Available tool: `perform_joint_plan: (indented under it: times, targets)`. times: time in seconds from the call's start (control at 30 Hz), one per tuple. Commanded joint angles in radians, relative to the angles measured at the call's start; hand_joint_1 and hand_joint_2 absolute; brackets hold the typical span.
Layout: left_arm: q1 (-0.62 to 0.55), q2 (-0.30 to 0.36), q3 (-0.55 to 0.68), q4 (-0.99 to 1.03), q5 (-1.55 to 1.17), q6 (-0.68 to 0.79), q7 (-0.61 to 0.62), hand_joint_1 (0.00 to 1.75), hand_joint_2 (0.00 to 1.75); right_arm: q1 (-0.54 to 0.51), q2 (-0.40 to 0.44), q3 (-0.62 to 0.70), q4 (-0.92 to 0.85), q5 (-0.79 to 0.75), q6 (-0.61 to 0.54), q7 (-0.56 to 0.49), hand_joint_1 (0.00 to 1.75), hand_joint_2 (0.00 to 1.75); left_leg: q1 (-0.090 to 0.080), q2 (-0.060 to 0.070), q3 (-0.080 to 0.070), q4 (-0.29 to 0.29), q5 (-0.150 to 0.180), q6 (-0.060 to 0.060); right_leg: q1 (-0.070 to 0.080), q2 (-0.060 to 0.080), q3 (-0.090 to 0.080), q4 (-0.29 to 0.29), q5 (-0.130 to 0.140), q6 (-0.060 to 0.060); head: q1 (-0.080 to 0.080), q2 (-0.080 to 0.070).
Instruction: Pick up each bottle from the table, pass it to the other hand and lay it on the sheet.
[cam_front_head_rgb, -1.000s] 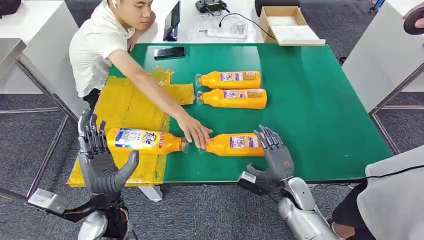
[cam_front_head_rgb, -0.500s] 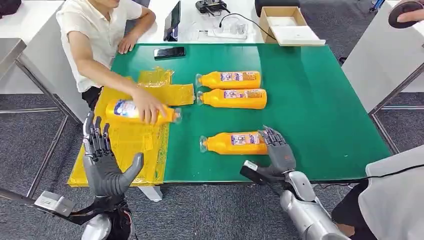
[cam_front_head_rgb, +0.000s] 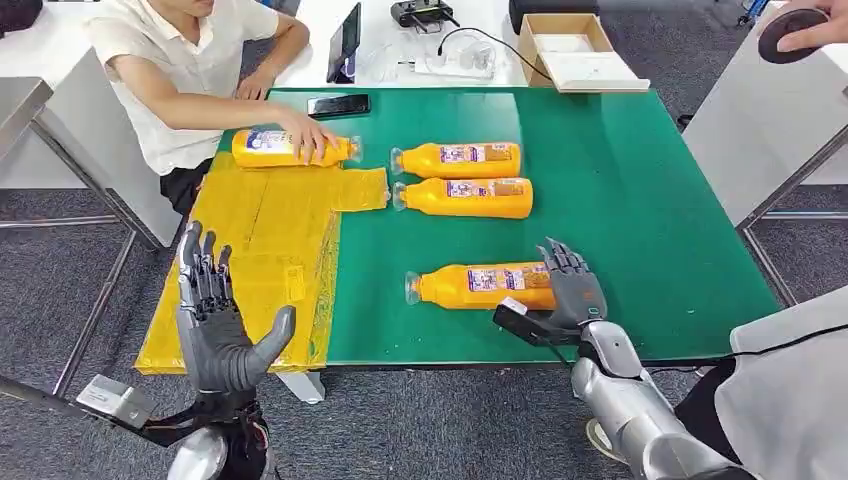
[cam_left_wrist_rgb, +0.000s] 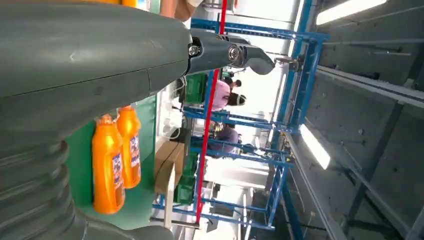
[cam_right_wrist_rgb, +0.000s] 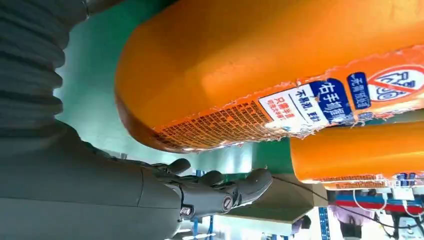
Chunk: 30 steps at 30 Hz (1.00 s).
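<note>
Head view: right hand (cam_front_head_rgb: 572, 290), fingers spread, sits at the base of the nearest orange plastic bottle (cam_front_head_rgb: 480, 286); left hand (cam_front_head_rgb: 222, 330) hovers wide open beside the yellow sheet (cam_front_head_rgb: 262, 250).

The right hand (cam_front_head_rgb: 572, 292) covers the base end of the nearest bottle (cam_front_head_rgb: 478, 285), so whether its fingers touch it cannot be told. The person's hand (cam_front_head_rgb: 312, 137) hides part of the far bottle (cam_front_head_rgb: 290, 148) at 11 o'clock. Bottle label print is too small to read from the head view. At 1 o'clock, a dark round object (cam_front_head_rgb: 785, 32) is held in a person's hand.
</note>
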Motion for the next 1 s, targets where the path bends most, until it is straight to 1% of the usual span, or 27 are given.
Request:
perform_joint_plan:
  times: [0.03,0.17,0.2,0.3,0.33,0.37,0.4,0.43,0.47,0.67,0.73,0.77,0.8,0.83,0.87,0.9,0.93,0.97,1.0]
  targets:
    - [-0.032,0.03,-0.036,0.043,0.02,-0.012,0.025,0.0,1.75,-0.078,0.04,0.038,0.119,0.043,0.021,0.015,0.0,1.75,0.001,0.002,0.004,-0.001,-0.001,-0.002,0.001,0.0,0.004,-0.001,-0.001,-0.002,0.0,0.0]
    - [-0.035,0.032,-0.039,0.043,0.036,-0.028,0.039,0.0,1.75,-0.096,0.056,0.046,0.122,0.044,0.07,0.015,0.0,1.75,0.0,0.002,0.002,-0.001,-0.001,-0.001,0.001,0.001,0.002,0.0,0.0,-0.001,0.0,0.0]
    - [-0.04,0.032,-0.039,0.049,0.041,-0.032,0.043,0.0,1.75,-0.101,0.061,0.038,0.129,0.029,0.099,0.008,0.0,1.75,0.001,0.003,0.004,-0.001,-0.002,-0.002,0.001,0.001,0.004,-0.001,-0.001,-0.003,0.0,0.0]
    - [-0.052,0.031,-0.044,0.069,0.065,-0.049,0.055,0.0,1.75,-0.108,0.068,0.018,0.162,-0.022,0.204,-0.015,0.0,1.75,0.0,0.001,0.002,-0.001,-0.001,-0.001,0.001,0.0,0.002,0.0,-0.001,-0.001,0.0,0.0]
    - [-0.055,0.031,-0.044,0.074,0.067,-0.051,0.056,0.0,1.75,-0.107,0.068,0.02,0.167,-0.023,0.214,-0.019,0.0,1.75,0.001,0.001,0.004,-0.001,-0.001,-0.002,0.001,0.0,0.004,-0.001,-0.001,-0.002,0.0,0.0]
    - [-0.065,0.032,-0.047,0.087,0.08,-0.063,0.06,0.0,1.75,-0.112,0.071,0.011,0.191,-0.05,0.284,-0.026,0.65,1.75,0.002,0.001,0.005,-0.001,-0.001,-0.002,0.002,-0.001,0.006,-0.001,-0.001,-0.003,0.0,0.0]
    - [-0.078,0.032,-0.053,0.104,0.088,-0.074,0.063,0.0,1.75,-0.116,0.072,0.028,0.215,-0.046,0.342,-0.025,1.68,1.75,0.001,0.0,0.004,-0.001,-0.001,-0.002,0.001,-0.001,0.004,-0.001,-0.001,-0.002,0.0,0.0]
    - [-0.086,0.03,-0.055,0.112,0.091,-0.078,0.063,0.0,1.75,-0.115,0.074,0.035,0.225,-0.048,0.368,-0.024,1.75,1.75,0.001,0.001,0.006,-0.002,-0.001,-0.002,0.002,-0.001,0.006,-0.002,-0.001,-0.003,0.0,0.0]
    - [-0.099,0.029,-0.061,0.127,0.099,-0.086,0.066,0.0,1.75,-0.118,0.078,0.048,0.239,-0.041,0.408,-0.016,1.75,1.75,0.001,0.0,0.004,-0.002,0.0,-0.002,0.001,-0.002,0.005,-0.001,-0.001,-0.002,0.0,0.0]
    - [-0.101,0.028,-0.062,0.129,0.1,-0.087,0.066,0.0,1.75,-0.119,0.079,0.052,0.241,-0.039,0.416,-0.014,1.75,1.75,0.002,0.0,0.006,-0.002,-0.001,-0.002,0.002,-0.002,0.006,-0.002,-0.001,-0.003,0.0,0.0]
    - [-0.111,0.028,-0.069,0.139,0.108,-0.099,0.069,0.0,1.75,-0.118,0.082,0.062,0.248,-0.036,0.447,-0.007,1.75,1.75,0.001,0.0,0.004,-0.001,-0.001,-0.002,0.002,-0.002,0.005,-0.001,-0.001,-0.002,0.0,0.0]
    - [-0.127,0.028,-0.078,0.156,0.117,-0.114,0.072,0.0,1.75,-0.116,0.078,0.083,0.255,-0.033,0.523,0.017,1.75,1.75,0.001,0.002,0.007,-0.002,0.0,-0.001,0.002,-0.001,0.006,-0.003,0.0,-0.002,0.0,0.0]
    - [-0.129,0.029,-0.081,0.156,0.118,-0.119,0.072,0.0,1.75,-0.114,0.075,0.085,0.256,-0.034,0.525,0.018,1.75,1.75,0.002,0.002,0.008,-0.002,-0.001,-0.002,0.002,0.0,0.007,-0.003,0.0,-0.002,0.0,0.0]
    - [-0.129,0.029,-0.081,0.155,0.118,-0.121,0.072,0.0,1.75,-0.114,0.074,0.085,0.256,-0.034,0.526,0.018,1.75,1.75,0.002,0.0,0.015,-0.003,0.0,-0.003,0.003,-0.003,0.014,-0.006,0.0,-0.003,0.0,0.0]
    - [-0.128,0.029,-0.081,0.154,0.118,-0.121,0.072,0.0,1.75,-0.113,0.072,0.082,0.255,-0.039,0.528,0.015,1.75,1.75,0.002,0.002,0.017,-0.002,-0.002,-0.002,0.002,-0.001,0.015,-0.004,0.0,-0.002,0.0,0.0]
    - [-0.126,0.03,-0.081,0.152,0.118,-0.121,0.072,0.0,1.75,-0.11,0.07,0.072,0.25,-0.052,0.53,-0.005,1.75,1.75,0.002,0.001,0.017,-0.003,-0.001,-0.002,0.003,-0.003,0.016,-0.005,0.0,-0.003,0.0,0.0]
    - [-0.124,0.029,-0.08,0.154,0.119,-0.118,0.074,0.0,1.75,-0.104,0.068,0.055,0.244,-0.075,0.531,-0.037,1.75,1.75,0.002,0.002,0.018,-0.002,-0.002,-0.002,0.003,-0.002,0.017,-0.004,-0.001,-0.002,0.0,0.0]
    - [-0.12,0.023,-0.073,0.165,0.107,-0.085,0.092,0.0,1.75,-0.088,0.066,0.01,0.224,-0.138,0.546,-0.148,1.75,1.75,0.003,0.0,0.019,-0.003,-0.001,-0.003,0.004,-0.003,0.018,-0.006,0.0,-0.003,0.0,0.0]
    - [-0.117,0.025,-0.075,0.168,0.107,-0.085,0.092,0.0,1.75,-0.083,0.061,0.009,0.224,-0.14,0.545,-0.153,1.75,1.75,0.002,0.002,0.02,-0.002,-0.002,-0.002,0.003,-0.002,0.018,-0.005,-0.001,-0.002,0.0,0.0]
